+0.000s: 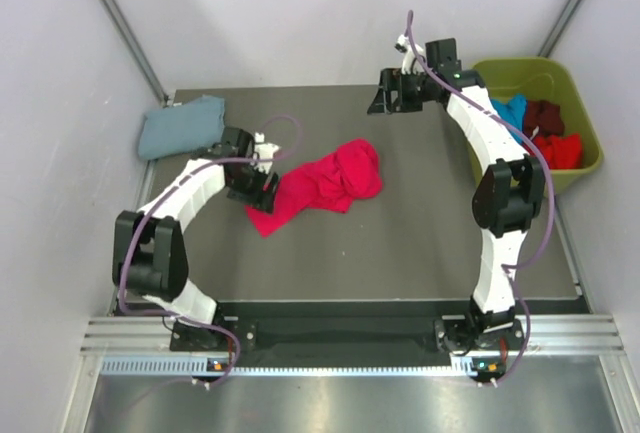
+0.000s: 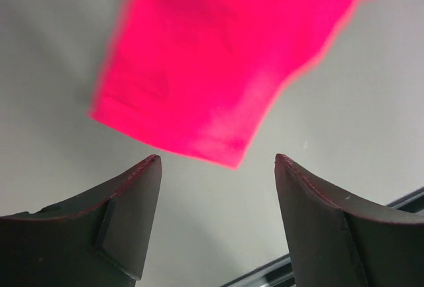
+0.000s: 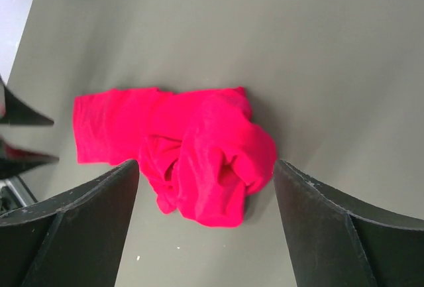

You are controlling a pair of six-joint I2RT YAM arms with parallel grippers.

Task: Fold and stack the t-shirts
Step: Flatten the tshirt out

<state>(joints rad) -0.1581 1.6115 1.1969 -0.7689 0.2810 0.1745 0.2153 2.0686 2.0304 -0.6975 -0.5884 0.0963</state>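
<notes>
A crimson-red t-shirt (image 1: 325, 185) lies crumpled in the middle of the dark table; it also shows in the left wrist view (image 2: 218, 55) and the right wrist view (image 3: 179, 151). A folded blue-grey t-shirt (image 1: 180, 126) lies at the far left. My left gripper (image 1: 256, 191) is open and empty, just off the red shirt's near-left corner. My right gripper (image 1: 385, 98) is open and empty, raised over the back of the table, looking down at the red shirt. Bright blue (image 1: 512, 109), maroon (image 1: 545, 115) and red (image 1: 558, 148) shirts sit in the bin.
An olive-green plastic bin (image 1: 590, 153) stands at the right edge of the table. Grey walls close in the table at the back and sides. A metal rail runs along the near edge (image 1: 340, 338).
</notes>
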